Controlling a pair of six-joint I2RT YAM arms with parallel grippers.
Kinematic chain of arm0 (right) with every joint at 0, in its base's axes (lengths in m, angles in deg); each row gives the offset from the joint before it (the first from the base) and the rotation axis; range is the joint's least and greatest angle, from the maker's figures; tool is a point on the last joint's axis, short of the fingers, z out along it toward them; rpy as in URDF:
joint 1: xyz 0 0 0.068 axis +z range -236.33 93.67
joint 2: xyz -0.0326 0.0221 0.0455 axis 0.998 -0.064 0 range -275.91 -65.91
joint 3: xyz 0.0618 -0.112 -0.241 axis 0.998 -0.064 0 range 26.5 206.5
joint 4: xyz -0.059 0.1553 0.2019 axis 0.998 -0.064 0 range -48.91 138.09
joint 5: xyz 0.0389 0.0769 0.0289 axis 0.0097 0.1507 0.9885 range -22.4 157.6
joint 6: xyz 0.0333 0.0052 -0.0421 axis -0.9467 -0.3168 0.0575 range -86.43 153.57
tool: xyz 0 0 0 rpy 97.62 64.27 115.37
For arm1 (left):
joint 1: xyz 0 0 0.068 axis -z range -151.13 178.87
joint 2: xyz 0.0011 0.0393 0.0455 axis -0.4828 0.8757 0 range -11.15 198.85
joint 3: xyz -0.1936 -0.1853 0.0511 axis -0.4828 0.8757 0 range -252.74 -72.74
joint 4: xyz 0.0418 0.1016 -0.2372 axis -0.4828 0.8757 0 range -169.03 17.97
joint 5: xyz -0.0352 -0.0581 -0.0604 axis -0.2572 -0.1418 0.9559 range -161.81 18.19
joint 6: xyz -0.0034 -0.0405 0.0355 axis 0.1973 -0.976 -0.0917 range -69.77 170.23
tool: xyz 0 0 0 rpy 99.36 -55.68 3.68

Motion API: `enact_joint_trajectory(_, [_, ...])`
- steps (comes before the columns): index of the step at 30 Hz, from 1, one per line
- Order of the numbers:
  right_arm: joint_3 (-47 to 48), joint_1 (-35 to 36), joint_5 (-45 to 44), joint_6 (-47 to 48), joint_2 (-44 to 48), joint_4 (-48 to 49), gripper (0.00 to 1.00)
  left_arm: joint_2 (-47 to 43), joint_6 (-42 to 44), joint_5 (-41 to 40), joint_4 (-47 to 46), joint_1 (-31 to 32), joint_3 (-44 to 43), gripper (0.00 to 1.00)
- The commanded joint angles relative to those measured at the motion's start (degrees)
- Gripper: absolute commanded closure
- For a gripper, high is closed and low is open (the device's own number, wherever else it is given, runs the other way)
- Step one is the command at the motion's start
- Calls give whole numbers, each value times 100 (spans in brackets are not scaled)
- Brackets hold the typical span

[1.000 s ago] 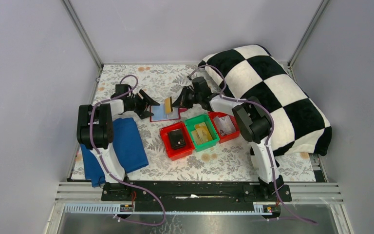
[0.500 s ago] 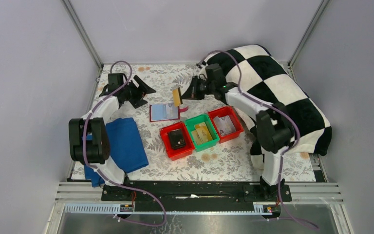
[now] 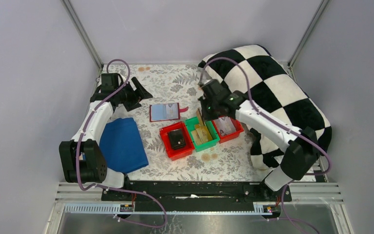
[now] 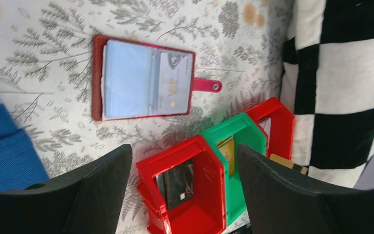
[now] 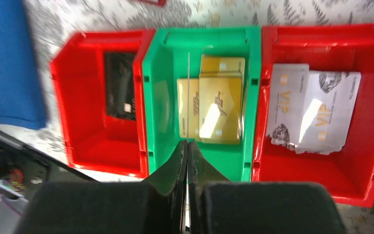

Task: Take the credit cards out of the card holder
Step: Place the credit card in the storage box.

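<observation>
The dark red card holder (image 3: 164,112) lies open on the floral table, with its strap tab to the right. A whitish credit card (image 4: 174,80) sits in its right pocket beside the light blue lining. My left gripper (image 3: 141,97) is open and empty, up and to the left of the card holder (image 4: 143,80). My right gripper (image 3: 202,115) is shut on a gold card (image 5: 188,97), seen edge-on, and hangs over the green bin (image 5: 156,97).
Three bins stand in a row. The left red bin (image 3: 164,132) holds a black card (image 5: 119,85), the green bin (image 3: 216,139) holds gold cards (image 5: 219,105), and the right red bin (image 3: 234,132) holds white VIP cards (image 5: 316,112). A blue cloth (image 3: 123,144) lies left, a checkered pillow (image 3: 272,92) right.
My right gripper lifted the gold card out of the card holder and carried it right, over the green bin. My left gripper drew back to the left and opened wider.
</observation>
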Motion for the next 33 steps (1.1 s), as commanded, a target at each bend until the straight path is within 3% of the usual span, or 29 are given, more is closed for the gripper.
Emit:
enact_joint_trajectory(1, [117,401,-1387,-19,-420,-658,100,-100,445,-317,526,11,-284,17])
enact_joint_trajectory(10, [95,689,-1871,-27,-1194,-578,100,-9,463,-260,520,10,-39,16])
enact_joint_trajectory(22, [-388,1033,-2164,-13,-1287,-25,100,51,417,24,396,-4,109,15])
enact_joint_trajectory(24, [-345,1134,-2155,-21,-1324,8,93,15,414,29,395,1,130,15])
enact_joint_trajectory(29, [-190,1364,-1636,-61,-1168,243,59,-45,423,36,402,1,144,15])
enact_joint_trajectory(33, [-89,1362,-1405,-96,-971,356,54,-20,386,107,395,0,130,15])
